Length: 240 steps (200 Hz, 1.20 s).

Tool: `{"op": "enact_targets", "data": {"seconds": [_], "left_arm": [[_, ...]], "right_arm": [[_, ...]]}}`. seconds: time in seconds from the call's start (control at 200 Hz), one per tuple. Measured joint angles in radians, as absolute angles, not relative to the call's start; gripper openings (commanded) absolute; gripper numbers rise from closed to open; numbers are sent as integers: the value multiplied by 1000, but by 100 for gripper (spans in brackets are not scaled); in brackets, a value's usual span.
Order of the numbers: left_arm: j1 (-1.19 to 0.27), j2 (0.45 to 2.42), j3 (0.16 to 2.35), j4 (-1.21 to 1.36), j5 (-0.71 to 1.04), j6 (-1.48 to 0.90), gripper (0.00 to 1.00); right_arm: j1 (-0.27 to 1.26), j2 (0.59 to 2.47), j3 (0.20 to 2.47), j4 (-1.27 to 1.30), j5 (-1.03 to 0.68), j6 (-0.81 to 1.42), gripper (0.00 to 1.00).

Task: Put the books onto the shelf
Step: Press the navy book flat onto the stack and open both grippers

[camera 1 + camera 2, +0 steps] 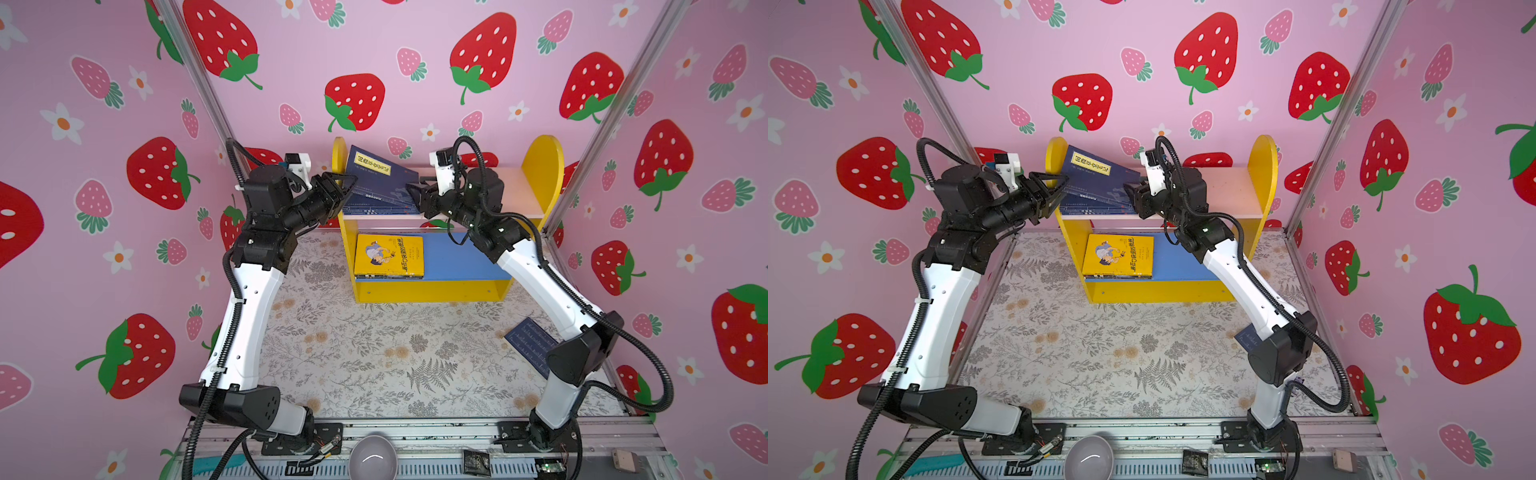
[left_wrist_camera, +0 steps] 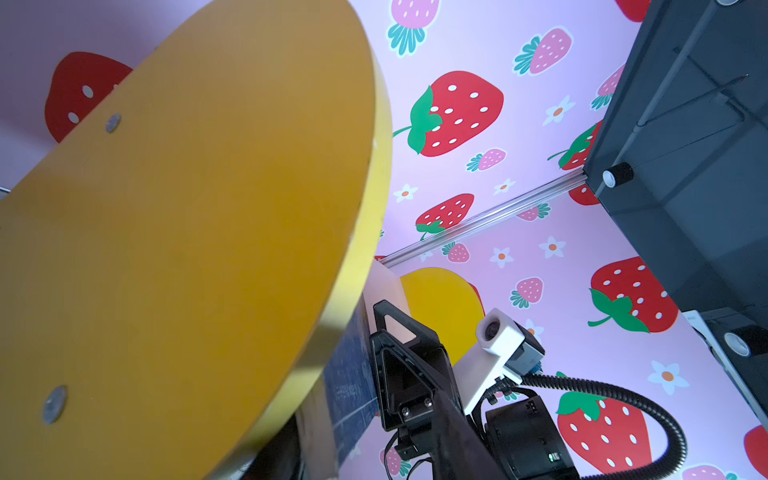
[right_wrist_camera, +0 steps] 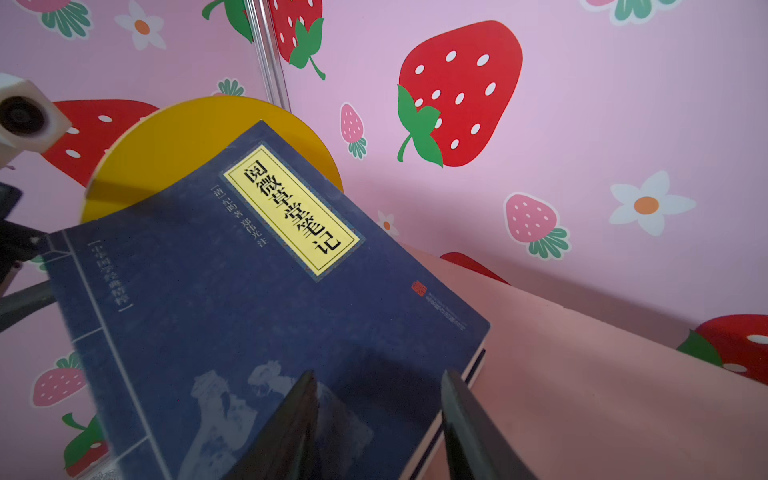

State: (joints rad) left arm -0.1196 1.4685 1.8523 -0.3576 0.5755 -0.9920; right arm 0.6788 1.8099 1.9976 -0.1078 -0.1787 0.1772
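Navy book (image 3: 249,324), yellow title label (image 3: 291,212) reading 阅微草堂笔记, bracketed side text 中华国学经典精粹, yellow book (image 1: 388,255) title unreadable.

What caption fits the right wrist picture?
Navy blue paperback with cream title label leans toward the wooden shelf's round yellow side.

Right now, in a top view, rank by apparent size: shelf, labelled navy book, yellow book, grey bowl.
1. shelf
2. labelled navy book and yellow book: too alike to rank, the navy one tilts
3. grey bowl, though cropped

Navy book (image 3: 249,311) matt paper cover; shelf (image 1: 544,166) smooth painted wood; table cover (image 1: 374,353) printed cloth.
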Motion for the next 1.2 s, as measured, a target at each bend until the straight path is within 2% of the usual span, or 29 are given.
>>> {"op": "enact_targets", "data": {"seconds": [0.17, 0.315, 0.48, 0.625, 0.975, 1.2], "left_arm": [[-105, 1448, 1858, -397, 564, -957, 62], [-28, 1409, 1867, -455, 533, -916, 66], [112, 1390, 1866, -500, 497, -882, 67], [162, 1323, 1767, -505, 484, -870, 68], [144, 1288, 1740, -509, 480, -803, 65], [-4, 1341, 1803, -572, 422, -707, 68]], "right_arm": [[681, 1802, 1983, -101, -167, 176, 49], [680, 1793, 1969, -95, -164, 174, 49], [681, 1790, 1963, -89, -165, 170, 49], [681, 1786, 1959, -86, -165, 165, 50], [681, 1805, 2041, -187, -167, 59, 51], [683, 1835, 2113, -253, -179, 3, 53]]}}
